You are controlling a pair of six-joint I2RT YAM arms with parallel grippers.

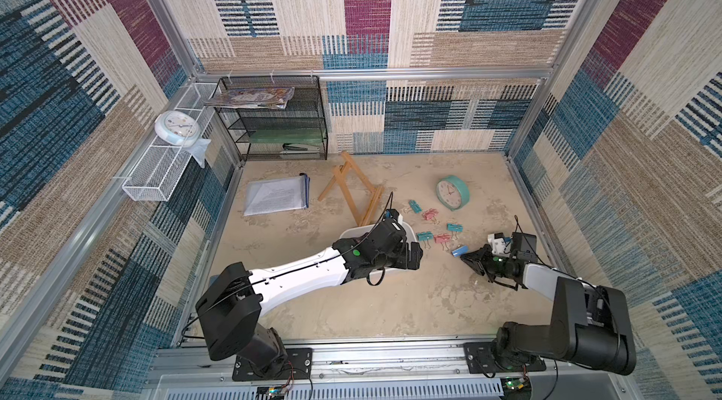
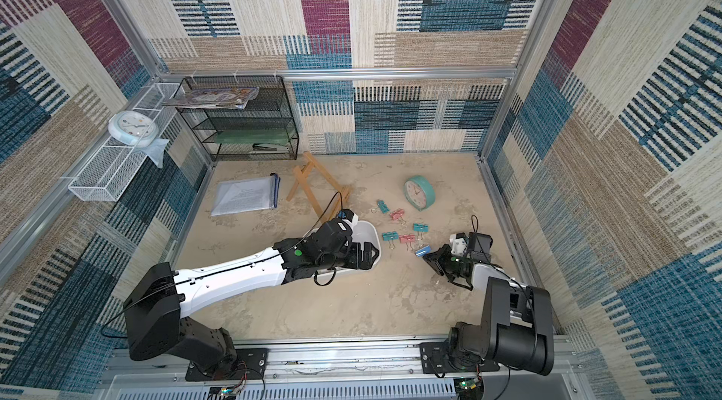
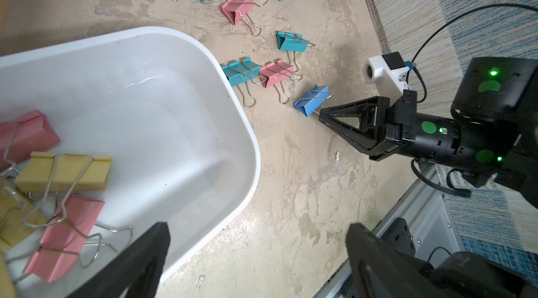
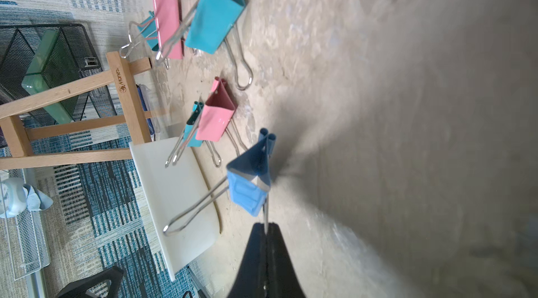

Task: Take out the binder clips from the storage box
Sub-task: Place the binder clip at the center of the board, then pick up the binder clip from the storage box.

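**Top views.** The storage box (image 1: 407,227) sat near the middle of the tabletop (image 1: 390,300), largely covered by the left arm. The left claw (image 1: 415,257) hung over the box end nearer the right edge. Five binder clips (image 1: 442,238), teal and pink, lay loose on the tabletop between the box and a teal clock (image 1: 453,192). A blue clip (image 1: 460,250) lay a little nearer the right edge, directly at the tip of the right claw (image 1: 465,257).

**Left wrist view.** The left claw was released and empty, jaws wide. One of its fingers (image 3: 139,264) was above the box interior; the other was outside the rim, above bare tabletop. Inside the box, two pink clips (image 3: 62,238) and three yellow clips (image 3: 64,173) lay bunched together, away from the end facing the loose clips.

**Right wrist view.** The right claw was clenched on one wire handle of the blue clip. The wire ran in between the closed fingertips (image 4: 259,241), with the clip body just ahead of them. Whether the body touched the tabletop could not be told.
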